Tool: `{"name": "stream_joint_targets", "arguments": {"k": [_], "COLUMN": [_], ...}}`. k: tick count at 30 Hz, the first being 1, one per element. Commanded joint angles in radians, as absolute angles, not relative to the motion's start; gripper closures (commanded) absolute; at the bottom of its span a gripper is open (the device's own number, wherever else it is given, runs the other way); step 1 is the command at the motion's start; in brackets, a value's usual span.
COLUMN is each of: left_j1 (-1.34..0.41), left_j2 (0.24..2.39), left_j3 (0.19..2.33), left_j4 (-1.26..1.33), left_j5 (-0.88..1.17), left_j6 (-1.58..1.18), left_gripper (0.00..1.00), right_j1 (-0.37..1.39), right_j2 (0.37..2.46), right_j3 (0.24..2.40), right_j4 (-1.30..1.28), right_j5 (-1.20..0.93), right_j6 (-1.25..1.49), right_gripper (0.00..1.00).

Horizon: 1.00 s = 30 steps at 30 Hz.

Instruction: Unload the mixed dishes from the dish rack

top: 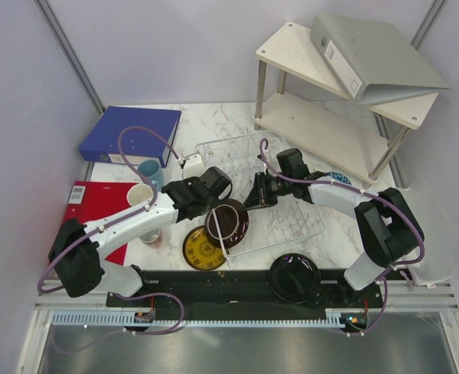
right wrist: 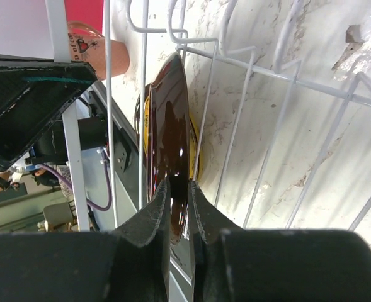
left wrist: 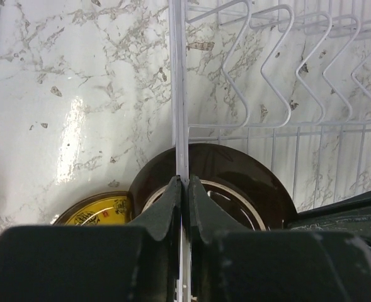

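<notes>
The dish rack [top: 280, 195], a white wire basket, lies in the middle of the table. My left gripper [top: 216, 201] is shut on the rack's left rim wire [left wrist: 179, 113], which runs straight up between the fingers. A dark red-black plate [top: 227, 221] stands tilted at that rim, and my right gripper [top: 251, 202] is shut on its edge [right wrist: 171, 126]. Under it lies a yellow-brown plate [top: 202, 249], whose edge also shows in the left wrist view [left wrist: 100, 212]. A glossy black plate [top: 294, 276] rests near the front edge. The left gripper [left wrist: 183, 184] and right gripper [right wrist: 177, 185] fill the bottom of their own views.
A light-blue mug [top: 150, 169] and a white mug [top: 140, 195] stand left of the rack, beside a red book [top: 97, 204] and a blue binder [top: 129, 134]. A small blue dish [top: 340, 178] lies right of the rack. The white two-tier shelf [top: 323, 117] carries a grey binder [top: 369, 54].
</notes>
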<state>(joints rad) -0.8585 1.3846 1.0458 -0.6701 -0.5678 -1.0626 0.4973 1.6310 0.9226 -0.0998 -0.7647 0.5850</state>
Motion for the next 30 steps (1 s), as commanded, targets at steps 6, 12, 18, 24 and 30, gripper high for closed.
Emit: {"name": "stream_joint_targets", "arguments": {"k": [6, 12, 18, 24, 30], "left_j1": [-0.842, -0.842, -0.842, -0.842, -0.841], "left_j2": [1.261, 1.252, 1.241, 1.192, 1.137], "left_j3": [0.997, 0.962, 0.971, 1.000, 1.054], "left_j4": [-0.563, -0.565, -0.568, -0.584, -0.649], "left_j5": [-0.604, -0.581, -0.561, -0.560, -0.587], "left_j6": [-1.000, -1.008, -0.967, -0.893, -0.790], "left_gripper": [0.67, 0.67, 0.60, 0.40, 0.31], "right_j1": [0.488, 0.486, 0.486, 0.486, 0.488], "right_j2": [1.621, 1.640, 1.600, 1.527, 1.425], "right_j3": [0.946, 0.940, 0.956, 1.057, 1.195], "right_j4": [-0.094, -0.094, -0.118, -0.235, -0.321], "right_j5": [-0.658, -0.663, -0.591, -0.386, -0.158], "right_j6": [0.528, 0.528, 0.517, 0.479, 0.448], "right_gripper": [0.80, 0.67, 0.44, 0.35, 0.32]}}
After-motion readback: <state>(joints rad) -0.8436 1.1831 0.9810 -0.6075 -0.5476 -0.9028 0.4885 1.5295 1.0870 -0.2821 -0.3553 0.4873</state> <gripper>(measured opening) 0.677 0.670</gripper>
